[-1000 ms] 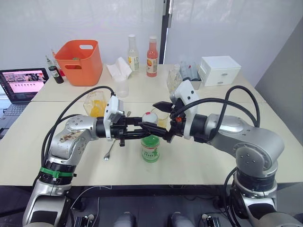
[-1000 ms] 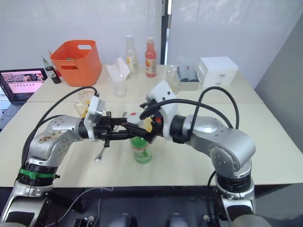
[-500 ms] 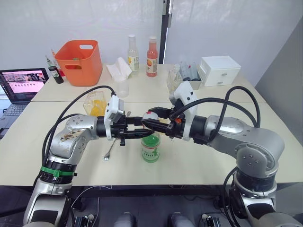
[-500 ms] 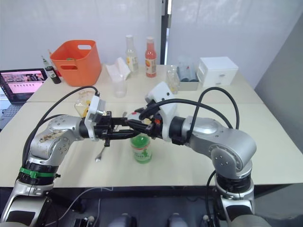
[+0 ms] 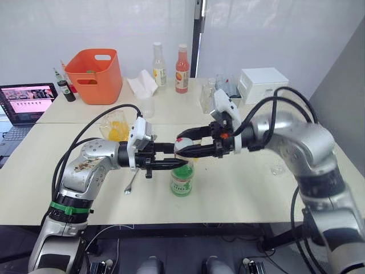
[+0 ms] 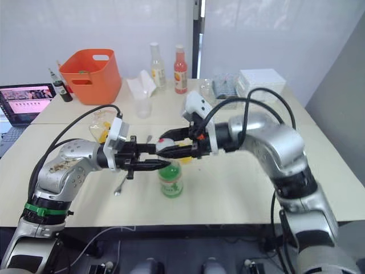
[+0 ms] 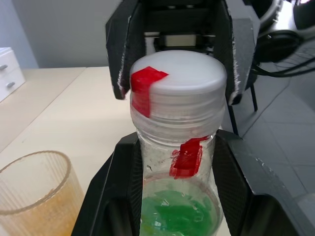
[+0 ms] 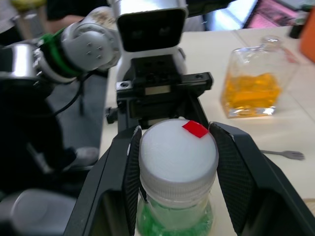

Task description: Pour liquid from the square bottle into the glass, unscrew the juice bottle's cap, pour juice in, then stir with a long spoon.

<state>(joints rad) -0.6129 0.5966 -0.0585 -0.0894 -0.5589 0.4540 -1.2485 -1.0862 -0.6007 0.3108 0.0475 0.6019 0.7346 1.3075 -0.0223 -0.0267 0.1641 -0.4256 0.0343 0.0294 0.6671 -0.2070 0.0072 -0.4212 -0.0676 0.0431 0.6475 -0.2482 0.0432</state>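
The juice bottle point(image 5: 181, 178), holding green liquid, stands upright on the table near its front middle. My left gripper point(image 5: 181, 163) is shut on its neck from the left. My right gripper point(image 5: 183, 144) comes in from the right and is shut on the white, red-taped cap point(image 7: 178, 83), with a finger point(image 8: 132, 169) on each side. The square bottle point(image 5: 116, 127), with orange liquid, stands behind my left forearm. The ribbed glass point(image 7: 35, 194), tinted orange, stands just behind the juice bottle. The long spoon point(image 5: 132, 180) lies flat under my left arm.
An orange bin point(image 5: 94, 74), two tall bottles point(image 5: 182, 68), a plastic cup point(image 5: 146, 106) and a white drawer box point(image 5: 263, 84) stand on the far table. A laptop point(image 5: 27, 100) sits at the far left. Small dark bottles point(image 5: 67, 87) stand beside the bin.
My right gripper went from open around the cap to shut on it, and the right arm swung up and outward. The left gripper kept its hold on the neck.
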